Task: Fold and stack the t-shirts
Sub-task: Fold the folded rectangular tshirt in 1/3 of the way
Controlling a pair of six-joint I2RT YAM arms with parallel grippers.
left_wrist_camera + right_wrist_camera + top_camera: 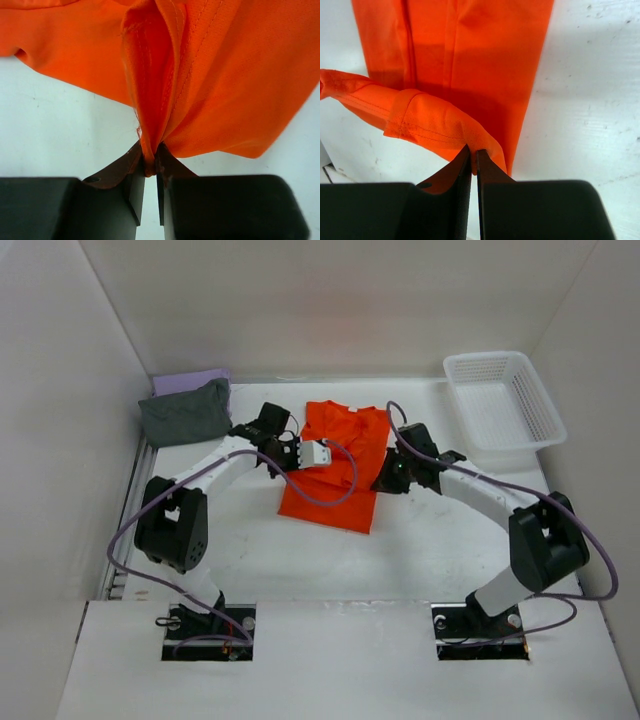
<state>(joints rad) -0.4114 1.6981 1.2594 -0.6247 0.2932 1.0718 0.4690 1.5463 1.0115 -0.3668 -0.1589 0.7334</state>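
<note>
Orange t-shirt lies mid-table, long axis near-to-far, between the arms. Left gripper pinches a fold at its left edge, right gripper its right edge. Both arms equally near.

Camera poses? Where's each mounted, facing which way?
Top external: above and behind the robot, looking down on the table; shows left arm and right arm.
Left wrist: on that wrist, looking along its jaws; left gripper pinches the orange t-shirt.
Right wrist: likewise; right gripper pinches it too.
Shared: all three show the orange t-shirt.
</note>
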